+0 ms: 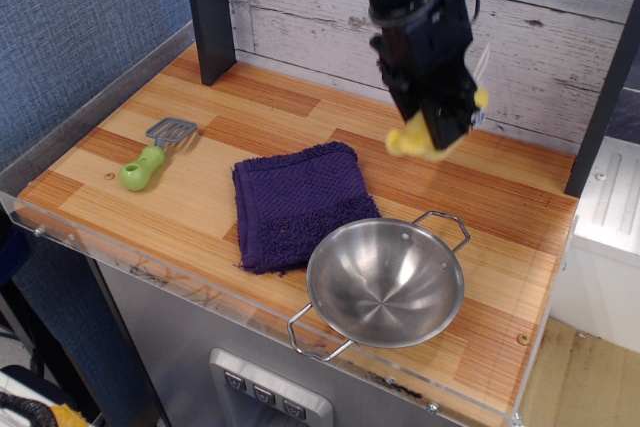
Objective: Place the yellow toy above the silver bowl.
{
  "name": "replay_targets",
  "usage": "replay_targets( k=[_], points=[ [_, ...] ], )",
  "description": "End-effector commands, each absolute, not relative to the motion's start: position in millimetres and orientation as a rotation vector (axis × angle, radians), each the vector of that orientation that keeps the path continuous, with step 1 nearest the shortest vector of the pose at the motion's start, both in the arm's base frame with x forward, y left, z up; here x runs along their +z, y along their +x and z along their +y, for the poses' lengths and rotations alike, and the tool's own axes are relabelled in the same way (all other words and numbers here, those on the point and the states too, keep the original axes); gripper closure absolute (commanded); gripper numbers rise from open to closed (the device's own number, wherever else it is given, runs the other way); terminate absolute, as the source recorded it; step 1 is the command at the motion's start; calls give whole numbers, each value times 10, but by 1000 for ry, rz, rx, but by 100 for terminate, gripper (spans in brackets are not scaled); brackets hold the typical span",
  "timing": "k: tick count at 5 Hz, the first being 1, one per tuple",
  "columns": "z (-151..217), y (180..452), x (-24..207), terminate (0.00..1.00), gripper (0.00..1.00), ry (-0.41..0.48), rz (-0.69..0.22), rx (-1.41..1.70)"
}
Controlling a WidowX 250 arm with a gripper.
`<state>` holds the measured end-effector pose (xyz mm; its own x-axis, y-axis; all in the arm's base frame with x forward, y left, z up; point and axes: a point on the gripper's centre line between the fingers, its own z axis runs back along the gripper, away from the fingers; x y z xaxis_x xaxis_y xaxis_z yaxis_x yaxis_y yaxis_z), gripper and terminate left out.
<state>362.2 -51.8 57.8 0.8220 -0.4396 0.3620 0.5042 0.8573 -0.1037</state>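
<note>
While the end effector [440,132] is gripping the yellow toy [425,137] clear of the tabletop [250,112], the toy is hanging over the bare wood behind the silver bowl [385,282], beyond its far handle and just right of the purple towel [295,202]. Judged from this, lowering straight down is the sound course: releasing low is keeping the soft toy from rolling toward the bowl rim or the towel edge.

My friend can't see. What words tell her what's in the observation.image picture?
A black robot gripper holds a yellow toy in the air beyond a silver bowl on a wooden counter. A purple cloth lies beside the bowl, and a green-handled spatula sits farther left.
</note>
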Motion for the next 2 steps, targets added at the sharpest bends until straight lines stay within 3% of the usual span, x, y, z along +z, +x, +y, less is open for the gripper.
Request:
replay_targets(
  k=[1, 2],
  points=[
    [-659, 3697, 446, 0, 100, -211, -352, -566],
    [-754, 3773, 373, 0, 100, -221, -348, -581]
  ],
)
